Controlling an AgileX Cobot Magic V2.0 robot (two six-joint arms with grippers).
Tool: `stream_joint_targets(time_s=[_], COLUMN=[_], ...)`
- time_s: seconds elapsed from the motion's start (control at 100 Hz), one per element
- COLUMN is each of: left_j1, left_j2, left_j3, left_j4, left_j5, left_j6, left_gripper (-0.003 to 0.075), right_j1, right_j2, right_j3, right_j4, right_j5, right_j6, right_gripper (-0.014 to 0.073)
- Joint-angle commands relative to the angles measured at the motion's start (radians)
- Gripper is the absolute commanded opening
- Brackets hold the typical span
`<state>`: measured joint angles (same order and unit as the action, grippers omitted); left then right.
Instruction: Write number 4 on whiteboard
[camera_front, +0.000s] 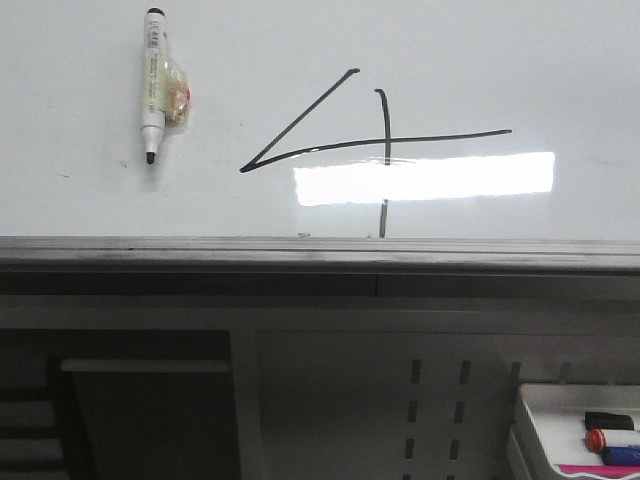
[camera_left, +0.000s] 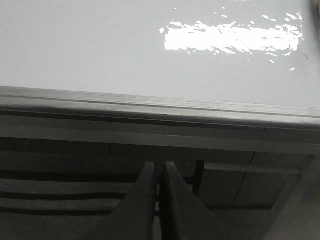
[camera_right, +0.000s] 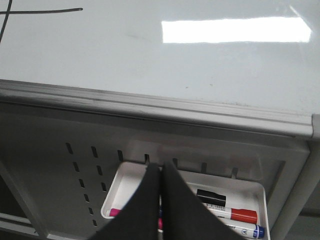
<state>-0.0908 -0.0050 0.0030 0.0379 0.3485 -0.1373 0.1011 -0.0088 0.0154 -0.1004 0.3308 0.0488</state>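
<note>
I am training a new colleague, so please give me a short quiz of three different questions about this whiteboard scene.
1. True or false: the 4 is already drawn on the whiteboard.
2. Where is the black marker? A) in the tray B) on the board, left of the 4 C) between the right fingers
3. Fill in: both grippers, left and right, have their fingers ____.

Key: 1 true. 2 B. 3 shut; nothing shows between them, and the right one hangs over the white tray that holds other markers.
</note>
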Motion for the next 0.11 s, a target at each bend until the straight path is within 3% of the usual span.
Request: stream_joint_targets(time_s=[0.0, 0.1], left_j1=[0.002, 0.002], left_j2=[-0.021, -0.021], left_j3=[0.036, 0.036], left_j4=[-0.010, -0.010], left_j5=[-0.042, -0.042], left_j6=[-0.007, -0.007], left_gripper=[-0.0020, -0.0020], right_j1=[-0.006, -0.006], right_j2=[-0.015, -0.015], right_j3=[0.019, 0.019], right_j4=[-0.014, -0.014], right_j5=[-0.014, -0.014], right_j6=[0.002, 0.002], right_gripper=[-0.0051, -0.0051])
